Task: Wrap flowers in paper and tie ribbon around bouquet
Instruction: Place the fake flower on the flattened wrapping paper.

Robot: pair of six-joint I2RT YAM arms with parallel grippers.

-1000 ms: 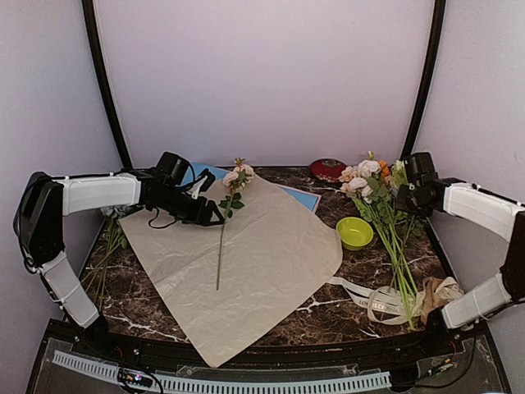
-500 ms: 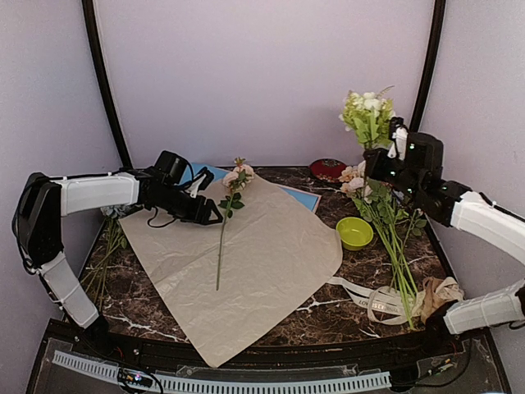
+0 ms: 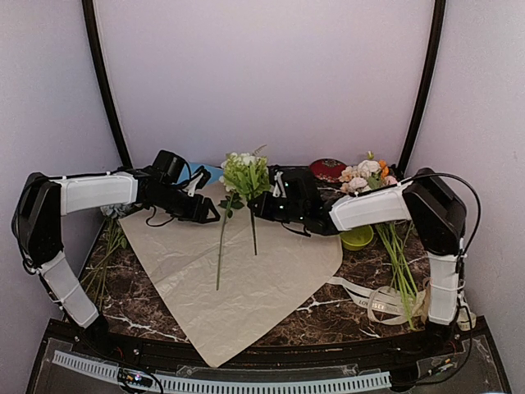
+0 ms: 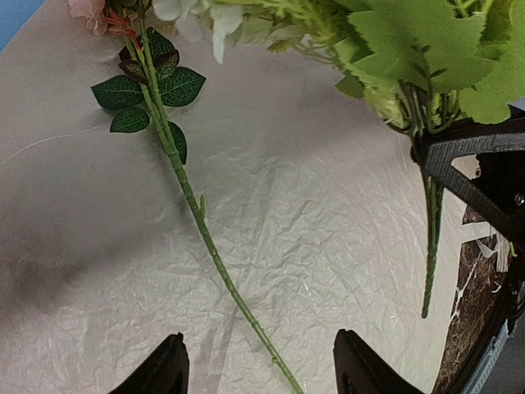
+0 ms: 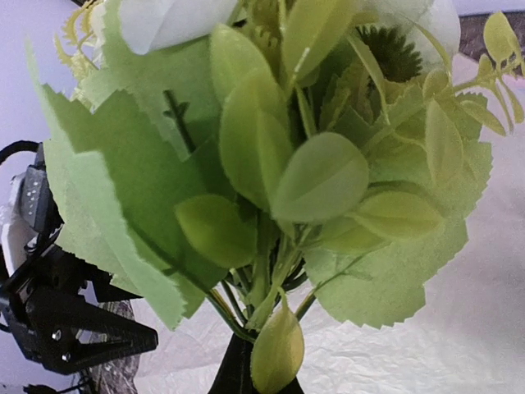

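A leafy white-flowered sprig [image 3: 244,174] is clamped upright in the right claw [image 3: 256,207], above the paper [image 3: 275,267]. The left claw [image 3: 216,217] is seen spread open and empty, with a pink rose [image 3: 221,250] laid just beneath it.

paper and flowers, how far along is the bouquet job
Done: the tan paper lies spread flat with one pink rose stem on it. In hand: the right gripper, shut on a green sprig with white blooms, holds it above the paper beside the rose; the left gripper hovers open nearby. Left: laying the sprig down, wrapping the paper, and tying the ribbon, which lies loose at the right.
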